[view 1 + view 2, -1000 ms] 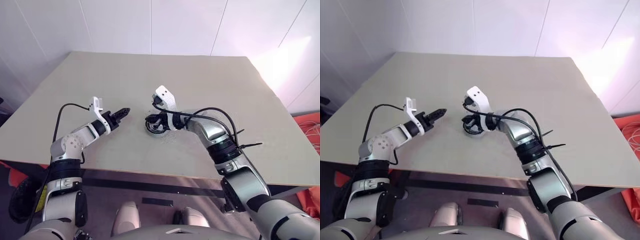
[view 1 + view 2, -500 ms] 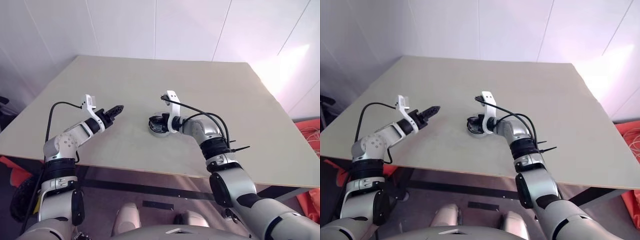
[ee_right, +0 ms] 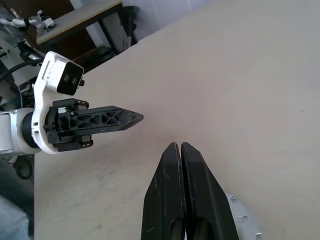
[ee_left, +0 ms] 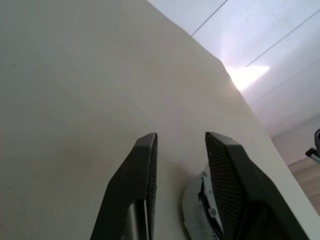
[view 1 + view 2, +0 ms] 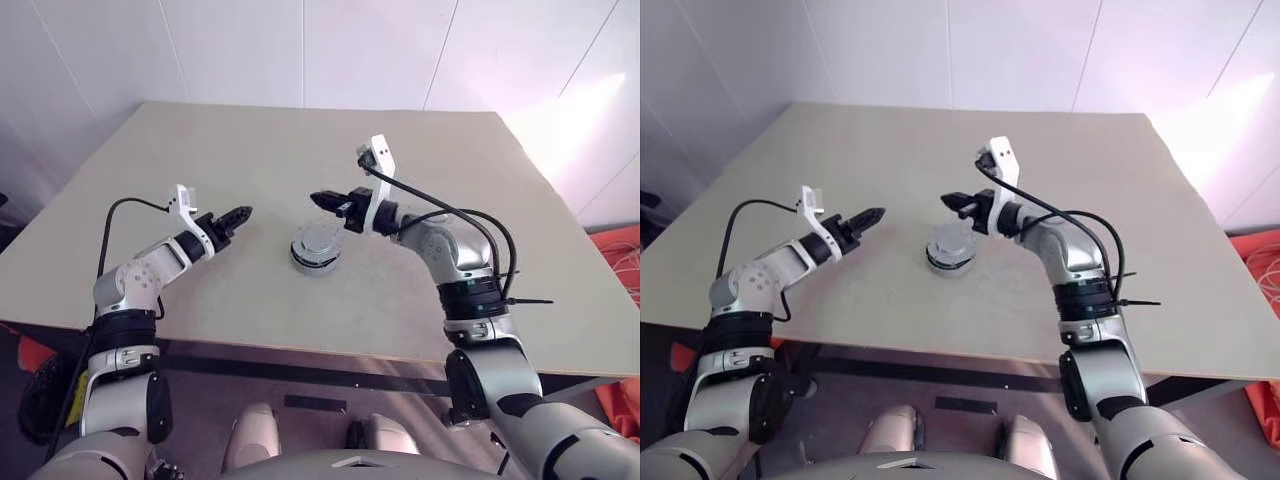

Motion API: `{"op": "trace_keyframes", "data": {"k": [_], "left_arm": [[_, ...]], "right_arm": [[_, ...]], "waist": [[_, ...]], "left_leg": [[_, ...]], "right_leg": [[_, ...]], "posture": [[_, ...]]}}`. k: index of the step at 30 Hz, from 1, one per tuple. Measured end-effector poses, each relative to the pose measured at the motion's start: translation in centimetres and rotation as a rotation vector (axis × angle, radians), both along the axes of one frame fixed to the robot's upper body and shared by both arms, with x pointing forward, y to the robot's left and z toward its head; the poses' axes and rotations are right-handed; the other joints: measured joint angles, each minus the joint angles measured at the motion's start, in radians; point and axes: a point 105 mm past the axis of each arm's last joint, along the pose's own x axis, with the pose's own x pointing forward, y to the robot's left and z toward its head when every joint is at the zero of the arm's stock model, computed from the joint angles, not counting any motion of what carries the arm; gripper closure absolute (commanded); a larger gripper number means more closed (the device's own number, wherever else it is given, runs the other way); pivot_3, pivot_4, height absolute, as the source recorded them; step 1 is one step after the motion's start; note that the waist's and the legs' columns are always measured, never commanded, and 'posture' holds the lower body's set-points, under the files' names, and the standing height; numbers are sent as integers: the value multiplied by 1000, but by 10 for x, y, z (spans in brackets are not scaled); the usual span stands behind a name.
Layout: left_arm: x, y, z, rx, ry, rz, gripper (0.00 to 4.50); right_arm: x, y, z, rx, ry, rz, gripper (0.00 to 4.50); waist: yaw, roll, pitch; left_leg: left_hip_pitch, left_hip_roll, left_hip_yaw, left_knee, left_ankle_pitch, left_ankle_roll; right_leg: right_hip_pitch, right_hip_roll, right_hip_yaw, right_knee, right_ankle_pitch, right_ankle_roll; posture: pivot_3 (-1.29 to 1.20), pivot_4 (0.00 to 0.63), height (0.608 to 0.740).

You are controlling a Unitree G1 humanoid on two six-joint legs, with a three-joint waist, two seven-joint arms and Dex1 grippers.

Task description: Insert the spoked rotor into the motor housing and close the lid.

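While the motor housing (image 5: 315,249) sits near the middle of the table (image 5: 420,160), it looks like a round grey puck with a dark rim at the bottom and a pale grey top. Whether its lid is fully down is too small to tell, and what is inside is hidden. Nothing else lies on the table around it, so the way to it is free on all sides. Just above and behind the housing hangs the right gripper (image 5: 318,199), in the air and not touching it. Its two black fingers are pressed tight together with no gap, and they hold nothing. In the right wrist view the shut fingers (image 3: 185,200) point out over the bare table, with the grey edge of the housing just under them. Off to the housing's left, well apart from it, the left gripper (image 5: 243,213) points toward it. Its jaws stand a little way open with an empty gap between them. In the left wrist view the fingers (image 4: 142,185) frame the housing's edge without touching it.
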Motion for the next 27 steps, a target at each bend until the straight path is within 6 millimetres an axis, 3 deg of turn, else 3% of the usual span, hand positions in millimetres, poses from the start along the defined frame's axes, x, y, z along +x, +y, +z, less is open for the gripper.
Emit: {"op": "trace_keyframes", "data": {"k": [1, 4, 9, 15, 22, 27], "left_arm": [[0, 0, -1, 0, 4, 0, 2882], [1, -1, -4, -3, 12, -8, 2882], [2, -3, -1, 2, 2, -21, 2882], [3, -3, 3, 7, -10, -36, 2882], [2, 1, 4, 21, -11, -30, 2882], [2, 1, 3, 24, -10, -30, 2882]], "right_arm": [[1, -2, 0, -8, -19, -2, 4465], [-2, -15, -15, -138, -123, 13, 3873], [-20, -11, -69, -311, -164, 104, 2142], [-19, 1, -65, -272, -247, 106, 33], [-11, 4, -60, -242, -253, 84, 33], [-7, 4, -77, -264, -213, 71, 33]], "waist": [[0, 0, 0], [4, -1, 0], [0, 0, 0], [-6, 0, 0], [-4, 0, 0], [-5, 0, 0]], "left_leg": [[-1, 0, 0, 0, 0, 0], [0, 0, 0, 1, 0, 1], [0, 0, 0, 3, 0, 0], [2, 1, 0, 3, 0, 0], [1, 1, 0, 3, 0, 1], [2, 1, 0, 3, 0, 1]], "right_leg": [[-1, 0, 0, 0, 0, 0], [1, 0, 0, -1, 0, 0], [2, 0, 0, 1, 0, 0], [2, 0, 0, 2, 0, 0], [2, 0, 0, 2, 0, -1], [2, 0, 0, 2, 0, -1]], "posture": [[0, 0, 740], [0, 0, 740], [0, 0, 740], [0, 0, 740], [0, 0, 740], [0, 0, 740]]}}
